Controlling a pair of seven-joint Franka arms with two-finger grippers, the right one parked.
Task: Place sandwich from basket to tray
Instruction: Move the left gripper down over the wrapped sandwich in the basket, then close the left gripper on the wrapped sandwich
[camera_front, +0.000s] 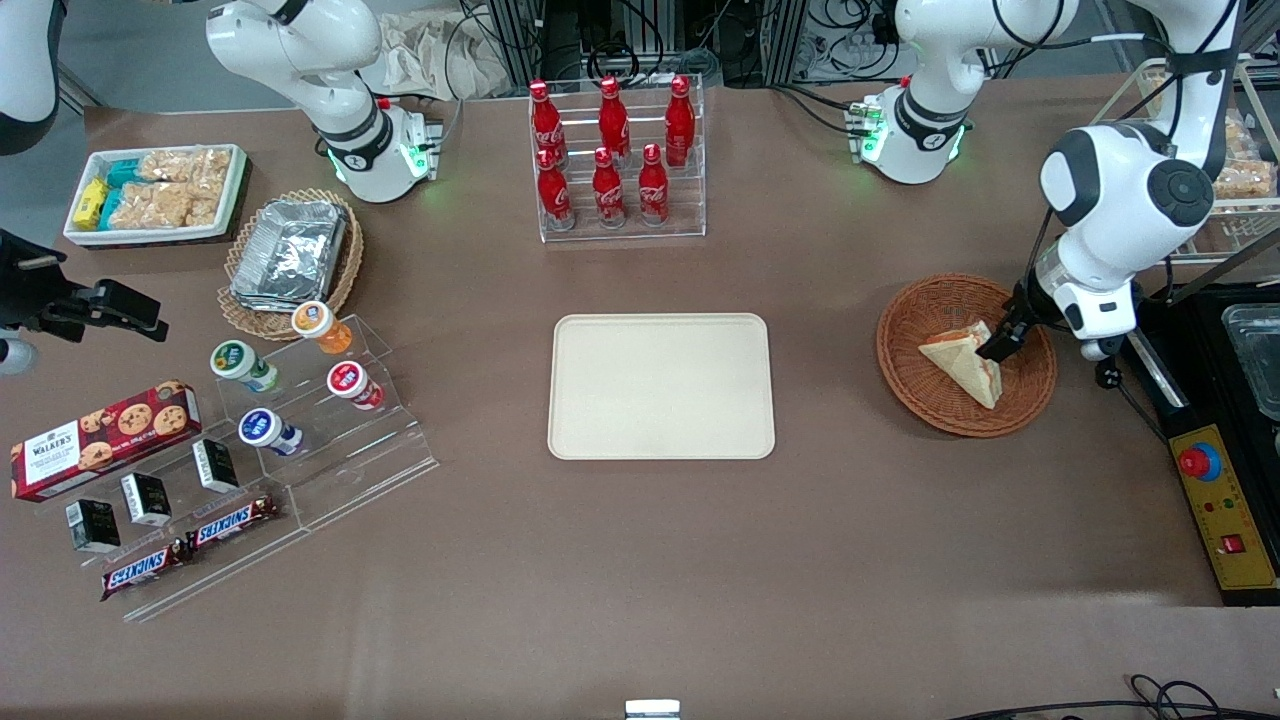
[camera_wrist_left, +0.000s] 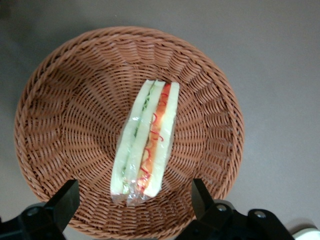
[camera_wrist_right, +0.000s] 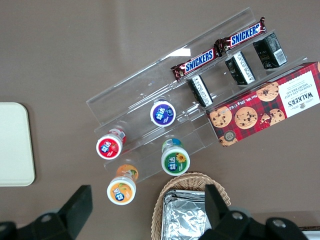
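The sandwich (camera_front: 962, 358) is a clear-wrapped white-bread wedge with a red and green filling stripe. It lies in the round reddish-brown wicker basket (camera_front: 915, 375) toward the working arm's end of the table. My left gripper (camera_front: 1000, 346) hangs well above the basket, at the sandwich's end. In the left wrist view the sandwich (camera_wrist_left: 147, 140) lies on the basket's floor (camera_wrist_left: 75, 115), and the gripper (camera_wrist_left: 134, 200) is open, its two black fingers standing wide apart on either side of the sandwich's wrapped end, not touching it. The cream tray (camera_front: 661, 386) lies bare at the table's middle.
A clear rack of red cola bottles (camera_front: 615, 155) stands farther from the front camera than the tray. A yellow control box (camera_front: 1225, 500) and a black appliance sit beside the basket at the table's end. Snack stands, a foil-container basket (camera_front: 290, 255) and a white bin lie toward the parked arm's end.
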